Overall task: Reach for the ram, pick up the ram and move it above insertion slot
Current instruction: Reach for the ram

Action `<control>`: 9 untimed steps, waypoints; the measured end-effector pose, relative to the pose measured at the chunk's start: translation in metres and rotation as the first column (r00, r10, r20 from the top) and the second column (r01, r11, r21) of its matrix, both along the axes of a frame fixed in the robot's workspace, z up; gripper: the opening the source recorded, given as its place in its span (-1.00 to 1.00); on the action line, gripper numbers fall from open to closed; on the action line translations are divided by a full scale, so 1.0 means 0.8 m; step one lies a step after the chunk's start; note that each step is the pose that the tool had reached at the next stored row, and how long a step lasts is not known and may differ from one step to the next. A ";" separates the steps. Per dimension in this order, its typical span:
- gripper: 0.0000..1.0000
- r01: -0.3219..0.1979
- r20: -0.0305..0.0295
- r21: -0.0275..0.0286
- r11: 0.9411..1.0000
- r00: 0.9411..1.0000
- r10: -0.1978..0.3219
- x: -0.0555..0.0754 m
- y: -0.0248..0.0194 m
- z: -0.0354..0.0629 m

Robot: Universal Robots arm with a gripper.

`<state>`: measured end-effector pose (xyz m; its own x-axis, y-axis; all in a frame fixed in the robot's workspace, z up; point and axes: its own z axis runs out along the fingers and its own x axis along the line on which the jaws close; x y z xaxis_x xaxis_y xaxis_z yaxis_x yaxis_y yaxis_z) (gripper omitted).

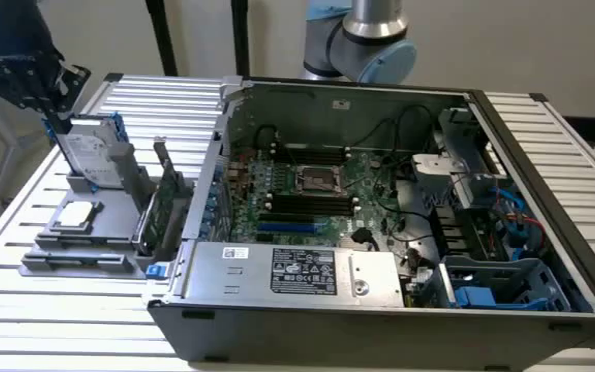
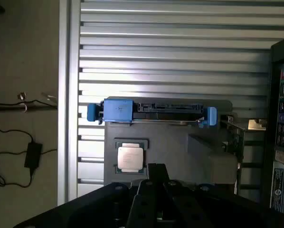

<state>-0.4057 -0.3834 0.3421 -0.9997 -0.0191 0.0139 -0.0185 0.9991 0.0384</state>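
A slatted metal table [image 1: 60, 325] carried everything. An open computer case [image 1: 380, 333] took up its middle and the exterior view's right. Behind stood a pale wall and the arm's grey-and-blue base joint [image 1: 372, 43]. In the wrist view, floor with a black cable and power brick [image 2: 33, 154] lay past the table's edge.

On the exterior view's left sat a grey fixture [image 1: 106, 209], just beside the case wall. It held a hard drive [image 1: 89, 159] upright in a blue caddy, a processor [image 1: 77, 217] lying flat, and a tall green expansion card [image 1: 173, 198] on edge. The ram [image 1: 145, 229] appeared to be the lower green strip just beside that card, though the two were hard to tell apart.

The gripper [image 1: 55, 124] hung above the hard drive, at the fixture's end farther from the camera and well apart from the ram. It stood shut, and nothing could be seen in its grasp. Bare slats lay in front of the fixture and out toward the table's left edge.
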 end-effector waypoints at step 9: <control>-0.79 0.000 -0.001 0.000 1.000 1.000 0.000 0.000 0.0000 0.000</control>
<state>-0.4057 -0.3834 0.3421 -0.9997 -0.0191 0.0151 -0.0185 0.9991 0.0385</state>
